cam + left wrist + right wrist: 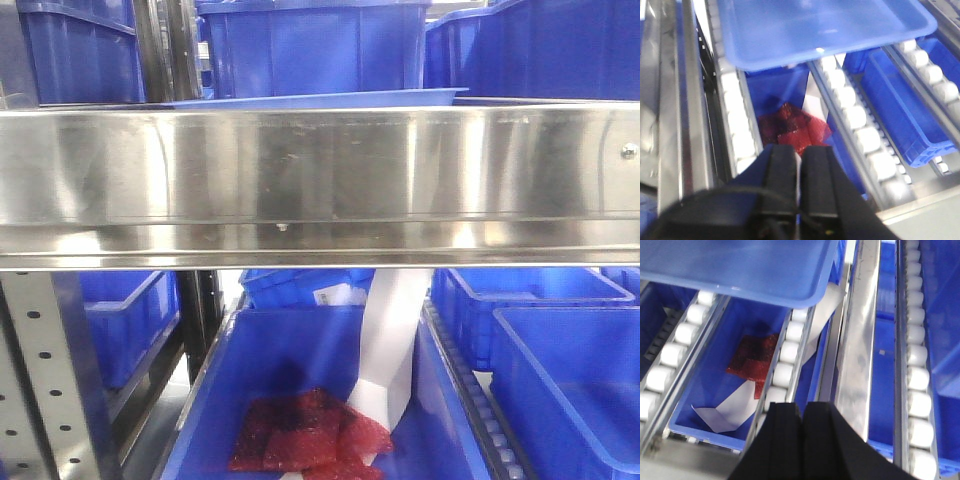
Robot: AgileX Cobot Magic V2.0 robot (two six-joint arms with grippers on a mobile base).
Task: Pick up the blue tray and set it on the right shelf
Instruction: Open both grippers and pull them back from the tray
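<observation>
Tray (320,99) is sitting on the steel shelf (320,180), only its pale rim showing above the broad shiny front lip in the front view. From the look of it, the placing is done, or nearly so.

Going left to right: the left end effector (799,165) is hanging below and in front of the tray (820,27), its black fingers (781,172) pressed almost together around nothing. Beneath it, a deep blue bin (777,85) is holding red mesh (792,130) and a white paper strip between rows of white rollers (855,120). The tray's near edge is overhanging that bin, probably because it is resting on the shelf level above.

Further right, the right end effector (802,415) is likewise closed and empty, pointing down at the rollers (787,352) beside the same bin (715,370), with the tray (735,265) above and apart from it. Both seem clear of the tray so it can lie undisturbed.
</observation>
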